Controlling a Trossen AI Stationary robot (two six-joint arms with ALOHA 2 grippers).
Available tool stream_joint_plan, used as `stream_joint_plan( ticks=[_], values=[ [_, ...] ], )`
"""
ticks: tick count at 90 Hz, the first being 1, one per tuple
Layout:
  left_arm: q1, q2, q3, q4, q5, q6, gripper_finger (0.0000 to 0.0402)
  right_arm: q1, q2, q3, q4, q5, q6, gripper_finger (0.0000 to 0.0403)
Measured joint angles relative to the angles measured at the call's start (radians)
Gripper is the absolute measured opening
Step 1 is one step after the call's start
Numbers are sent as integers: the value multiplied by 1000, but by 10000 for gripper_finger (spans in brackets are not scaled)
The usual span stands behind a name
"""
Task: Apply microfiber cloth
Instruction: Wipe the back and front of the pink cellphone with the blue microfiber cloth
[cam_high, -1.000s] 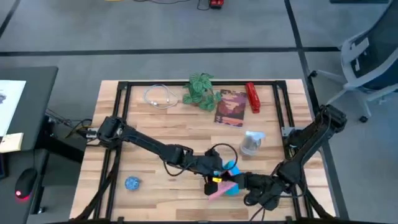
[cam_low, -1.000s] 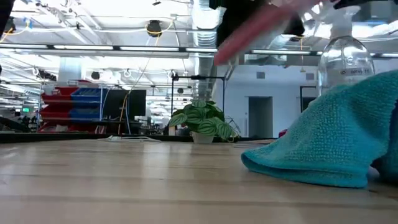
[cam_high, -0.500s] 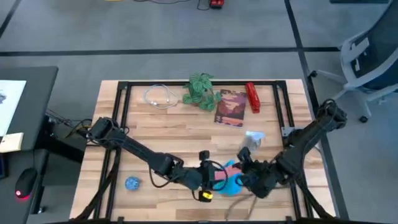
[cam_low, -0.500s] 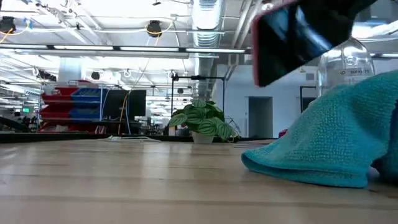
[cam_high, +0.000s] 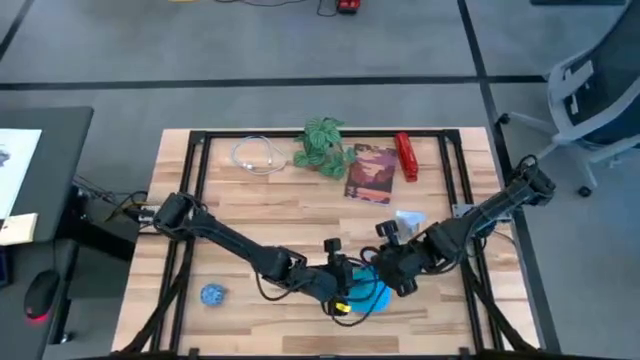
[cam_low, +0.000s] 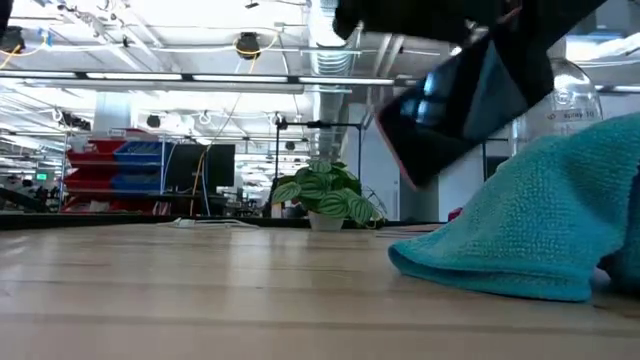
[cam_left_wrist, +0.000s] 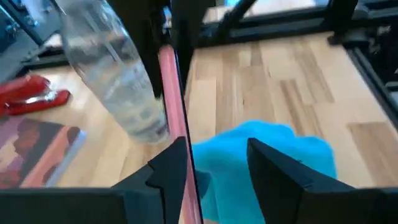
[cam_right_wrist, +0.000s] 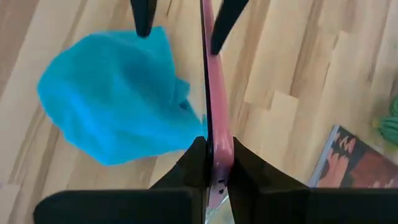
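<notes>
- Your microfiber cloth (cam_high: 372, 293) lies bunched on the near part of the table (cam_high: 260, 200), untouched, so wiping is not yet begun
- Just above it, your right gripper (cam_right_wrist: 214, 163) clamps the pink-cased phone (cam_right_wrist: 213, 93) edge-on
- Your left gripper (cam_left_wrist: 214, 163) stands open around the phone's other end; the handover looks unfinished
- Farther off stands the spray bottle (cam_left_wrist: 112, 74)

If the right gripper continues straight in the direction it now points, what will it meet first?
Probably the left gripper. The right gripper is shut on the pink-edged phone, whose far end lies between the left one's open fingers. The microfiber cloth lies beside this line, though depth is unclear.
</notes>
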Motion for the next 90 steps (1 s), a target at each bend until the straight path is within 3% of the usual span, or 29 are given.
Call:
stream_joint_plan(
  ticks=[20,30,56,74,90],
  values=[
    [6,5,0,4,-90,-9,188,17,-1,0,10,1,0,23],
    [9,6,3,26,-61,-45,181,33,-1,0,31,2,0,22],
    [37,44,6,159,25,-52,106,46,-1,1,65,3,8,23],
    [38,48,6,159,17,-56,20,46,-2,0,64,6,19,27],
    [29,48,6,158,-12,-133,9,54,-2,2,45,10,-25,74]
  ],
)
